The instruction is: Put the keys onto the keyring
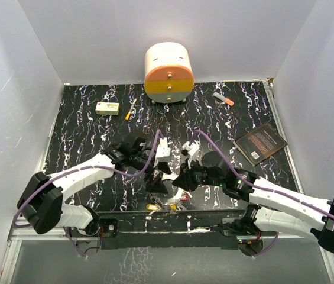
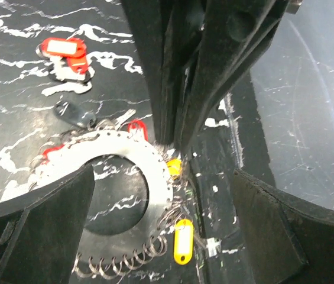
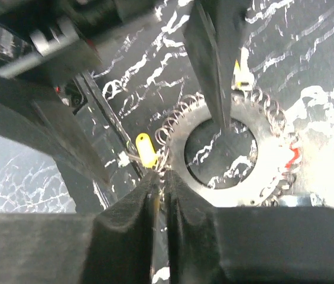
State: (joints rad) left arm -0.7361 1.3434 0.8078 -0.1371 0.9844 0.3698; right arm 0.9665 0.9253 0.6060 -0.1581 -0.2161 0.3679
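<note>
The keyring (image 2: 155, 171), a flat silver disc with a wide hole and small wire loops round its rim, lies on the black mat. My left gripper (image 2: 162, 177) hangs open above it, straddling its right side. Yellow-headed keys (image 2: 182, 241) hang off the rim, and a red one (image 2: 136, 126) lies at its far edge. Two more red-headed keys (image 2: 66, 50) lie loose beyond. My right gripper (image 3: 162, 176) is nearly shut in the air above the keyring, with nothing between its pads. In the top view both grippers meet over the keys (image 1: 153, 207).
A cream, orange and yellow drawer unit (image 1: 168, 65) stands at the back. A marker pen (image 1: 223, 99), a white box (image 1: 107, 107) and a dark book (image 1: 261, 143) lie on the mat. A dark fob (image 2: 69, 112) rests near the ring. The metal front strip (image 2: 297, 118) runs close by.
</note>
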